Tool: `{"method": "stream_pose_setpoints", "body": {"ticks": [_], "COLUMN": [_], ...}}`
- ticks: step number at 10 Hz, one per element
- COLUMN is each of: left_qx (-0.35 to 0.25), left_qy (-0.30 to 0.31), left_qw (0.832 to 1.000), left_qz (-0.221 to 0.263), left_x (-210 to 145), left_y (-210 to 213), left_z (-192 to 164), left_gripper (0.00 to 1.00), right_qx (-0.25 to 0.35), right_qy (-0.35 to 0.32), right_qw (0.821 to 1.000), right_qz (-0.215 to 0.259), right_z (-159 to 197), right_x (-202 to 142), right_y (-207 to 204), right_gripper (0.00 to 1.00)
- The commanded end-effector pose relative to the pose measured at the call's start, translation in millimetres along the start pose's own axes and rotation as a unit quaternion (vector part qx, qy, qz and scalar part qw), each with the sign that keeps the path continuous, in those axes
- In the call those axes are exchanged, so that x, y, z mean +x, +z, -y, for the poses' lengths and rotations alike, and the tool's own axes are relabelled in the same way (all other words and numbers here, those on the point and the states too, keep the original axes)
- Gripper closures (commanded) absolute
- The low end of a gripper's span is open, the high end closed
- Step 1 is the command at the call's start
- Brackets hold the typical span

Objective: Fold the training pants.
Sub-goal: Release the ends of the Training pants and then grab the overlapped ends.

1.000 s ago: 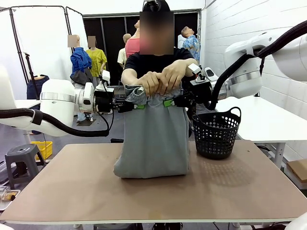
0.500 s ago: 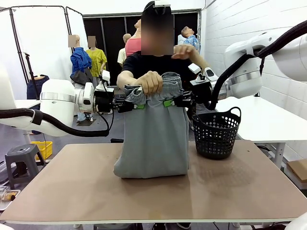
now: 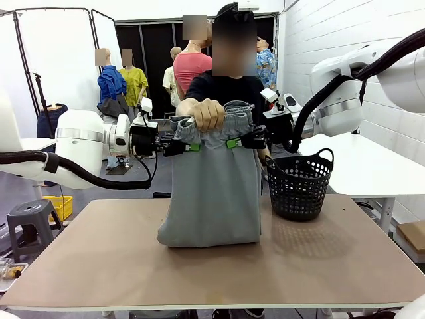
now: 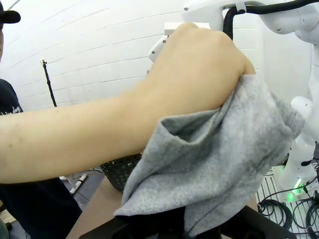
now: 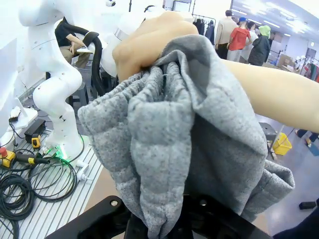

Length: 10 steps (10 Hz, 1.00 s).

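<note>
Grey training pants [image 3: 212,193] hang for folding, a hand [image 3: 208,114] gathering the waistband. Left end effector [image 3: 190,145] and right end effector [image 3: 234,142] clamp it.

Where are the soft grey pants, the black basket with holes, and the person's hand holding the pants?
light grey soft fabric training pants [image 3: 212,193], front view, on the hanging front panel.
black mesh plastic basket [image 3: 300,193], front view, on its side wall.
person's hand [image 3: 208,114], front view, on its knuckles.

One training pants [image 3: 212,193], two claws: left gripper [image 3: 192,146], right gripper [image 3: 233,142]; one hand [image 3: 208,114] between them; one basket [image 3: 300,186] below the right gripper; seemingly one stool [image 3: 30,216].
</note>
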<state>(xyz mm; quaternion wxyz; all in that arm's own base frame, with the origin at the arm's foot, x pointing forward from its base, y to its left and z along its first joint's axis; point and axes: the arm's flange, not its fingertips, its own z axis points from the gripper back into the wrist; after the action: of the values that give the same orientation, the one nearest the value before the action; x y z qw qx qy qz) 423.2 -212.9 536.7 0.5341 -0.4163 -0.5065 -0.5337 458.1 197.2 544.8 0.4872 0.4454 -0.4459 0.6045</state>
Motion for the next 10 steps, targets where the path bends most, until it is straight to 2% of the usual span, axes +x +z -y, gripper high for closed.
{"method": "stream_pose_setpoints", "body": {"ticks": [1,10], "left_qx": [0.0,0.0], "left_qy": [0.0,0.0], "left_qw": [1.0,1.0], "left_qz": [0.001,0.001], "left_x": [1.7,1.7], "left_y": [-0.3,-0.3], "left_z": [0.0,0.0], "left_gripper": [1.0,1.0], "right_qx": [-0.004,-0.004], "right_qy": [-0.002,-0.002], "right_qw": [1.0,1.0], "right_qz": [0.012,0.012], "right_z": [-1.8,-1.8], "right_x": [0.5,0.5], "right_y": [-1.9,-1.9], "right_gripper": [1.0,1.0]}}
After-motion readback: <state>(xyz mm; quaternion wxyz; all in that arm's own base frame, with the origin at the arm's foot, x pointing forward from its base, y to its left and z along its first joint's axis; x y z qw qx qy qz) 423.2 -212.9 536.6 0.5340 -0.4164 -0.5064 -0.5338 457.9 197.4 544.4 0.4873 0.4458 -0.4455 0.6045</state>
